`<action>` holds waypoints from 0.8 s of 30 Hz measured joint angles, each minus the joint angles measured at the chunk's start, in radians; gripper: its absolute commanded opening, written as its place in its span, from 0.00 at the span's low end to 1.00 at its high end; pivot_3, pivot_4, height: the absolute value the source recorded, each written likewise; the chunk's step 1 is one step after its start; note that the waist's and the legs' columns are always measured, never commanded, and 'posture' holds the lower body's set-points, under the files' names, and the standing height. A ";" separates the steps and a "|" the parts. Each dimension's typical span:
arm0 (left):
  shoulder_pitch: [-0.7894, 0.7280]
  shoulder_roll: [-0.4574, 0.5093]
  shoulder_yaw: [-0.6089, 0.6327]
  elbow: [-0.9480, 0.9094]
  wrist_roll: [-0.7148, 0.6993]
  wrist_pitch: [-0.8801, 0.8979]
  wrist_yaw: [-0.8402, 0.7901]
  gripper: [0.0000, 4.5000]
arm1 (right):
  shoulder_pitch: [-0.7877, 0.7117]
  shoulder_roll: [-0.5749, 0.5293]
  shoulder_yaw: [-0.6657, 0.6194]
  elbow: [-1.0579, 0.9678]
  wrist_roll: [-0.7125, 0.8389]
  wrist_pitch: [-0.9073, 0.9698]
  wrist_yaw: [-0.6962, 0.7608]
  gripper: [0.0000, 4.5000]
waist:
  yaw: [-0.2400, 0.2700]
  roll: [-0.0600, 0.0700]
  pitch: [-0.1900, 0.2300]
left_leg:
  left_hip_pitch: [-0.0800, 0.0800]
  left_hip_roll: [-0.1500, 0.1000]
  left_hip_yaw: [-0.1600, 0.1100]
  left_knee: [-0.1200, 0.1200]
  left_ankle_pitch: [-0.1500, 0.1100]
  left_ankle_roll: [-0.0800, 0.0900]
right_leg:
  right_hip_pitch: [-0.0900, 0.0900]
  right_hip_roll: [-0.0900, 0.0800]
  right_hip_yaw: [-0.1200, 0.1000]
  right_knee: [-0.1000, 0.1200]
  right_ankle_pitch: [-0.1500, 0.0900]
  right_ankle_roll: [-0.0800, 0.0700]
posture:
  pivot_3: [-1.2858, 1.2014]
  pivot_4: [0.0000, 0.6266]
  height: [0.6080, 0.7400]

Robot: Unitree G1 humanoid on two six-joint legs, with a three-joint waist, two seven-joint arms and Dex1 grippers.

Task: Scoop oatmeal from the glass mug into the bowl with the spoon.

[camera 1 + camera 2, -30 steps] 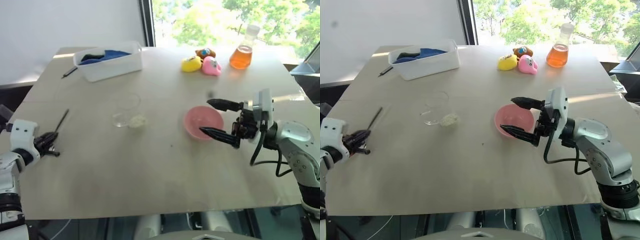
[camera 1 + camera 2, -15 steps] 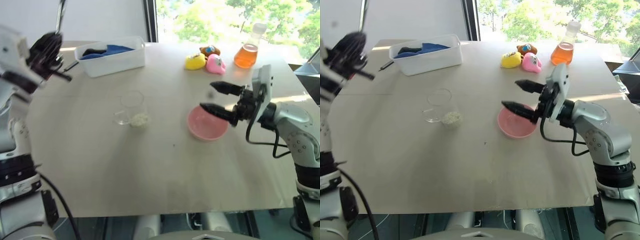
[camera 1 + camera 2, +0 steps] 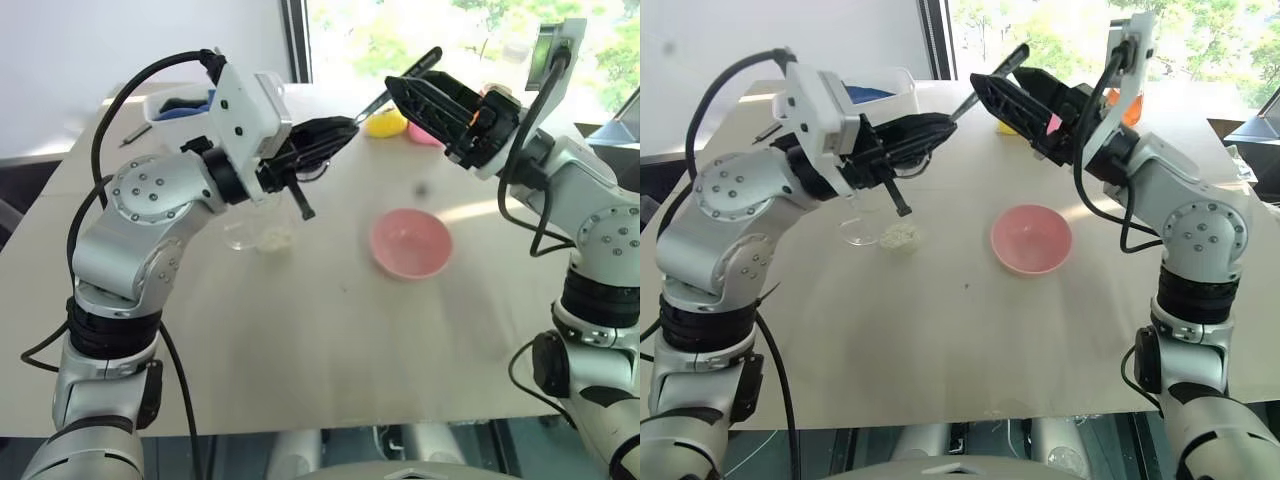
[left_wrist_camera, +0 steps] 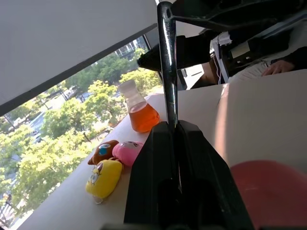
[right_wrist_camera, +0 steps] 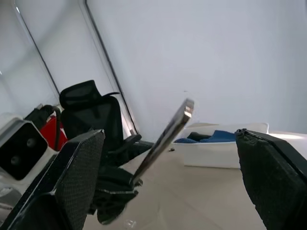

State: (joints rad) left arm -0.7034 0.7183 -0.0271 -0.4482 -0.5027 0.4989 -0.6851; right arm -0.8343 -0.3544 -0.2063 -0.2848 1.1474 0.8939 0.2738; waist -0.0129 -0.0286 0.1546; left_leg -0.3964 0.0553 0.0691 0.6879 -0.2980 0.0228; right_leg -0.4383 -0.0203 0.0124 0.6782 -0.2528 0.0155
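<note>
My left gripper [image 3: 945, 122] is shut on the spoon [image 4: 166, 62] and holds it in the air above the table. The slim metal handle slants up to the right, and its tip lies between the wide-open fingers of my right gripper [image 3: 997, 78], with a gap on each side in the right wrist view. A short dark end [image 3: 303, 205] hangs below the left fingers. The glass mug [image 3: 865, 225] stands on the table under the left gripper, partly hidden by it. A small heap of oatmeal [image 3: 900, 236] lies inside the mug. To the right, the pink bowl [image 3: 410, 243] sits empty.
A white tub [image 3: 895, 85] holding blue cloth stands at the back left, with a dark pen [image 3: 765, 140] near it. Soft toys [image 4: 103, 177] and a flask of orange liquid [image 4: 141, 115] stand at the back right. Both arms meet above the table's middle.
My left arm swung up from the table's left edge to the middle, carrying the spoon. My right gripper rose from over the bowl, still open, and now brackets the handle tip.
</note>
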 measured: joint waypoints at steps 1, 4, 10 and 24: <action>-0.001 0.001 -0.009 0.000 0.016 -0.008 -0.008 0.01 | 0.000 0.000 0.000 0.000 0.006 0.002 -0.003 1.00 | 0.000 0.000 0.000 | -0.001 0.000 0.001 0.000 0.000 0.000 | -0.001 0.000 0.000 0.000 0.000 0.000 | 0.52 0.24 1.00; -0.001 0.000 -0.027 0.003 0.067 -0.030 -0.025 0.01 | 0.000 0.000 0.003 -0.004 0.036 0.017 -0.018 1.00 | 0.000 0.000 0.000 | -0.001 0.000 0.002 0.000 0.000 0.000 | -0.002 0.000 0.001 0.000 0.000 0.000 | 0.52 0.24 1.00; -0.007 -0.032 -0.063 0.026 0.128 -0.059 -0.040 0.00 | 0.000 0.005 0.003 -0.005 0.068 0.020 -0.050 0.88 | 0.000 0.000 0.000 | -0.001 0.000 0.002 0.000 0.000 0.000 | -0.002 0.000 0.002 0.000 0.000 0.000 | 0.52 0.24 1.00; -0.032 -0.093 -0.061 0.055 0.175 -0.069 -0.049 0.00 | 0.005 -0.005 0.002 -0.013 0.089 0.018 -0.070 0.02 | 0.000 0.000 0.000 | -0.001 0.001 0.002 0.000 0.000 0.000 | -0.002 0.001 0.002 0.000 0.000 0.000 | 0.52 0.24 1.00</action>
State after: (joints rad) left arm -0.7352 0.6254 -0.0886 -0.3932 -0.3273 0.4300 -0.7342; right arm -0.8294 -0.3597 -0.2045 -0.2980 1.2367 0.9120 0.2041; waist -0.0126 -0.0285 0.1546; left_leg -0.3978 0.0560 0.0710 0.6880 -0.2980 0.0228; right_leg -0.4404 -0.0197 0.0149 0.6786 -0.2527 0.0156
